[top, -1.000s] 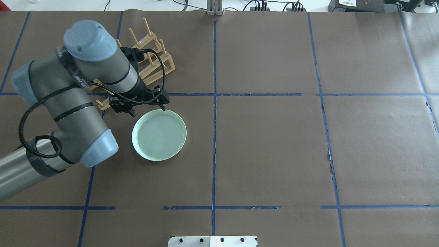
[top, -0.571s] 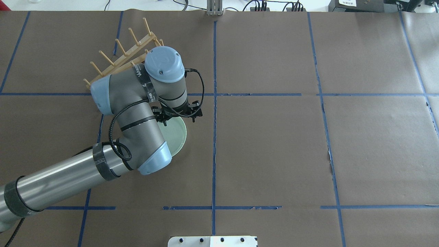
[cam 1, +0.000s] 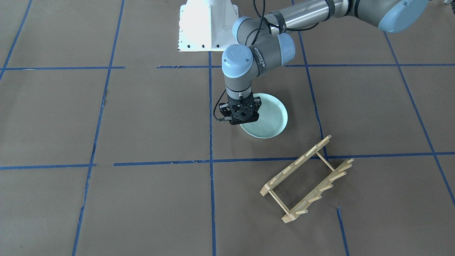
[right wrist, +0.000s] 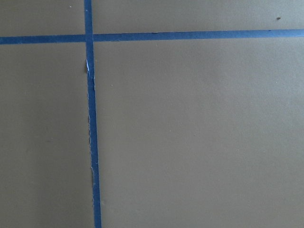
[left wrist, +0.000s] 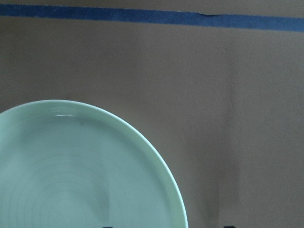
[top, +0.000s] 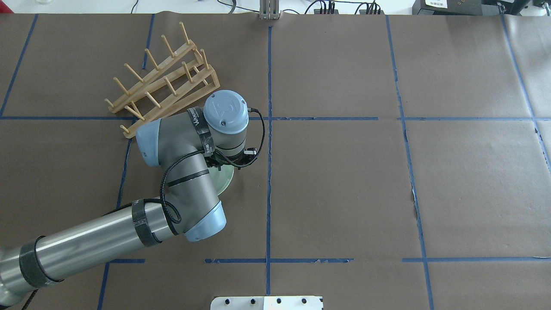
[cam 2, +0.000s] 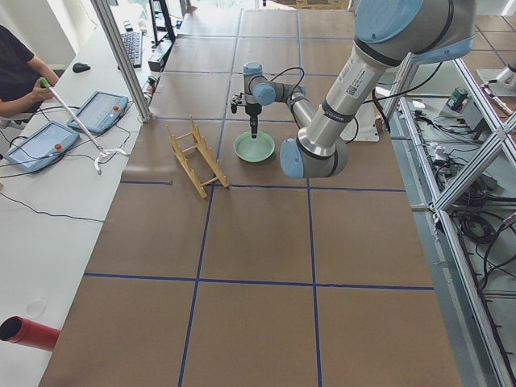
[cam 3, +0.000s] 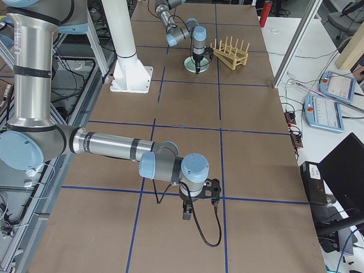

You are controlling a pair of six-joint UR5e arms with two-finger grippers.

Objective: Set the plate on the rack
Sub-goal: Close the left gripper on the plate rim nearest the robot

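Down close over the brown paper-covered table (cam 1: 142, 117) with the black two-finger left gripper (cam 1: 240, 121), pointed straight down, jaws parted and closed on nothing. Judged so from the wrist view, by two dark specks set apart at the bottom edge with a stretch of rim between them. Directly beneath, and spreading away to one side of the fingers, flat on the table: the round pale mint-green plate (cam 1: 268, 117) with a low raised rim and faint concentric rings. Farther out past the plate, well apart from the fingers and holding nothing: the small light wooden dish rack (cam 1: 295, 164) of two pegged rails and two thin crossbars. Cannot tell the width of the right gripper (cam 3: 186, 216), far off over bare table and seen only from the side. Step in hand, probably: the pinch on the rim, not yet made. Expect a stiff, smooth, likely glazed and breakable thing, fairly heavy for its width and slippery between the pads. Take hold at the rim, one finger inside the raised lip and one outside, as deep as possible. Grip firmly against swinging from a one-edge hold. Lift gently, tip upright, and lower edge-first between neighbouring pegs, without nudging the light rack, apt to slide.
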